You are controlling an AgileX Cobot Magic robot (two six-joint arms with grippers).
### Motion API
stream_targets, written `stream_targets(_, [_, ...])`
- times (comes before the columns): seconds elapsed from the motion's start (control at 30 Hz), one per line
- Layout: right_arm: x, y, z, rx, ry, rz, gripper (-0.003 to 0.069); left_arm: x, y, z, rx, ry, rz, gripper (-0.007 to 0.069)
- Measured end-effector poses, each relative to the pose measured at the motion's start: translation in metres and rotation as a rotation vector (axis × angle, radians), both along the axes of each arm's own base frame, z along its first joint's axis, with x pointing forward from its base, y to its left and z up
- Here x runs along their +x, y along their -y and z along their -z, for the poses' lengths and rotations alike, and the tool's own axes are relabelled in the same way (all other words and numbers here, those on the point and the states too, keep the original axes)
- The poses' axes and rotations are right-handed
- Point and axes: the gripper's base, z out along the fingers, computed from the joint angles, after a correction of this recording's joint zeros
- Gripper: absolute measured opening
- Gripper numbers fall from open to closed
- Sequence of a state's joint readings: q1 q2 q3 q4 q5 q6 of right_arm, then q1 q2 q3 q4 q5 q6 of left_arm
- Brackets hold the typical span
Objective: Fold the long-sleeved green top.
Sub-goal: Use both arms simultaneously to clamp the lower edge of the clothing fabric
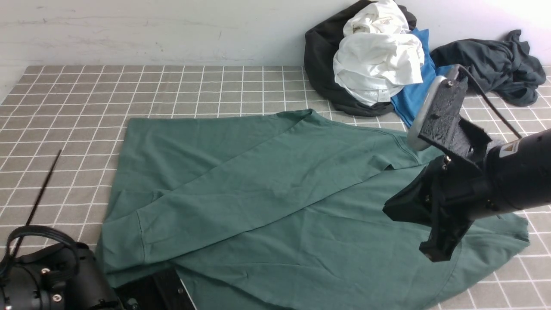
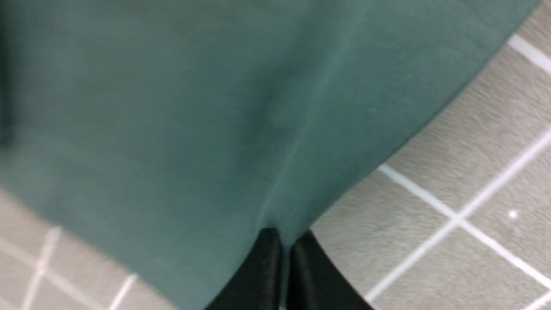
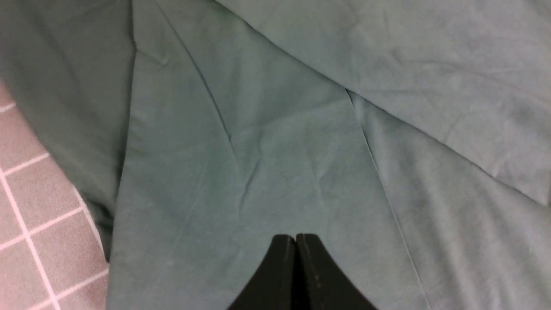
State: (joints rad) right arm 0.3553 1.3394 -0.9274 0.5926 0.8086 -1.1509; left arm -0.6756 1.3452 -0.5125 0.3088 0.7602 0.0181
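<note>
Lying left-to-right before the clothes pile (image 1: pixel 374 64), the green long-sleeved top (image 1: pixel 267 193) is pinched at one corner by the left end effector (image 2: pixel 286 241). The right end effector (image 3: pixel 295 241) hovers closed over it.

The grey checked table (image 1: pixel 172 90) bears the green long-sleeved top (image 1: pixel 267 206) — a clothes heap (image 1: pixel 379 60) and charcoal garment (image 1: pixel 495 64) lie behind.

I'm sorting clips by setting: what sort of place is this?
Probably a robot lab or test bench, not a home: a green top spread on a grid-patterned table cover, and a clothes pile against a bare wall.
</note>
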Motion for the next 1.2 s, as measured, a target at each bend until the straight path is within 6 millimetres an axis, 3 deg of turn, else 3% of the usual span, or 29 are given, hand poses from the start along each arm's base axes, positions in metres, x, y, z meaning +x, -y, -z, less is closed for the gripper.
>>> stream_targets(0.2, [-0.007, 0.0, 0.001, -0.068, 0.034, -0.169, -0.0006, -0.008, -0.011, -0.023, -0.015, 0.079, -0.038, -0.0008])
stream_targets(0.37, [-0.003, 0.005, 0.017, -0.197, -0.018, -0.216, 0.0059, -0.016, -0.019, -0.04, -0.047, 0.138, -0.051, -0.0008])
stream_targets(0.5, [0.002, 0.017, 0.049, -0.386, -0.096, -0.244, 0.02, -0.018, -0.021, -0.044, -0.059, 0.154, -0.053, -0.0008])
stream_targets(0.6, [-0.003, 0.032, 0.086, -0.557, -0.114, -0.309, 0.0344, -0.018, -0.019, -0.044, -0.078, 0.153, -0.058, -0.0008])
stream_targets(0.73, [-0.008, 0.041, 0.113, -0.65, -0.025, -0.357, 0.0382, -0.02, -0.019, -0.041, -0.09, 0.138, -0.067, -0.0008])
stream_targets(0.93, [-0.013, 0.046, 0.132, -0.677, 0.06, -0.37, 0.0332, -0.021, -0.019, -0.04, -0.095, 0.135, -0.08, -0.0008])
stream_targets(1.1, [-0.012, 0.046, 0.131, -0.623, 0.049, -0.23, 0.0098, -0.02, -0.019, -0.04, -0.118, 0.142, -0.157, -0.0008])
stream_targets(1.2, [-0.011, 0.045, 0.127, -0.575, 0.056, -0.138, 0.0012, -0.021, -0.019, -0.04, -0.129, 0.144, -0.197, -0.0006])
